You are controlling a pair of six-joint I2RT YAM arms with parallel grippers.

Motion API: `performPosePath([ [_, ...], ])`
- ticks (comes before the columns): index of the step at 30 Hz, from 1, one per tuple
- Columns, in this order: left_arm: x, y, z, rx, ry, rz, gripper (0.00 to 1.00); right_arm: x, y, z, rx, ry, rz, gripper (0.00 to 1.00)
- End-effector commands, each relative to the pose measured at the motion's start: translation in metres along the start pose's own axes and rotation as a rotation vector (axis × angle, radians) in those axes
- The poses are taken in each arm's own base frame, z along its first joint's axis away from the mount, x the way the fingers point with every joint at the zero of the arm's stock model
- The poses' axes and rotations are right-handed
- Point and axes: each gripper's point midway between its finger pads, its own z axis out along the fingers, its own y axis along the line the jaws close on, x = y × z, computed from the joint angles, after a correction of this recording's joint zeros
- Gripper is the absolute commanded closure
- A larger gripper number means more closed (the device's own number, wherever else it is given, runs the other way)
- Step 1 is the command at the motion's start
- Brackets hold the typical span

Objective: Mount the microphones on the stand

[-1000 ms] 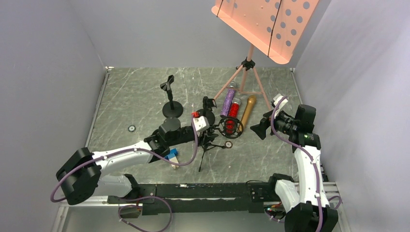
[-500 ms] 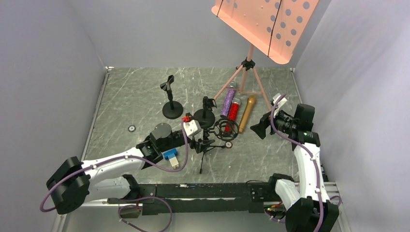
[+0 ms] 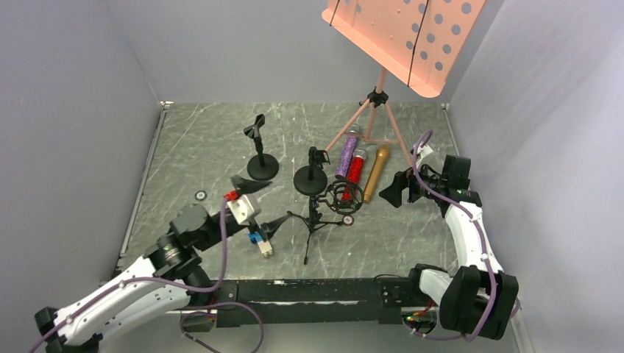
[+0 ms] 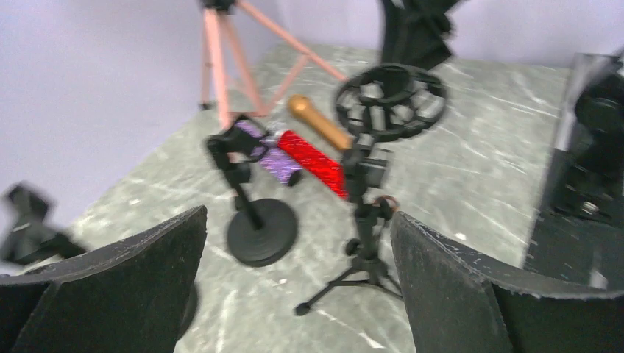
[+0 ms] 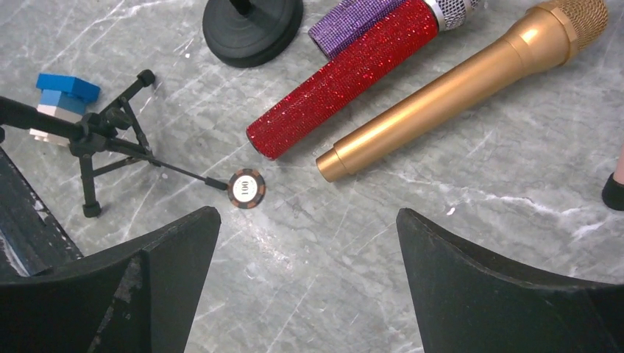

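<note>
Top external view shows nothing attached yet: the purple microphone (image 3: 345, 156), red microphone (image 3: 355, 168) and gold microphone (image 3: 377, 170) lie side by side on the counter (image 3: 199, 140), just beyond the tripod stand (image 3: 315, 217), mesh heads pointing far, two glittery, one smooth. The left end effector (image 3: 257, 206) and right end effector (image 3: 394, 190) hang with jaws apart, empty.

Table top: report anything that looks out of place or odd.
A poker chip lies by one leg tip of the tripod stand, and a blue-and-white block sits near it; neither belongs with microphone gear. Nothing looks spilled or broken.
</note>
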Motion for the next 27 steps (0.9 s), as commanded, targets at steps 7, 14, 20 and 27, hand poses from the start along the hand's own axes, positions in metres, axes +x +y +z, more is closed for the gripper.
performPosePath([
  [7,0.051,0.11,-0.065,-0.49,0.282,-0.168,0.01,-0.012,0.005,0.021,-0.026,-0.031,0.096,0.07],
  [14,0.077,0.126,-0.076,-0.569,0.388,-0.162,0.01,0.0,0.018,0.059,-0.009,0.118,0.129,0.1],
  [20,0.075,0.126,-0.078,-0.572,0.372,-0.145,0.01,0.009,0.011,0.092,0.013,0.171,0.251,0.13],
  [27,0.079,0.133,-0.083,-0.614,0.395,-0.135,0.01,-0.004,-0.005,0.124,0.12,0.178,0.286,0.12],
])
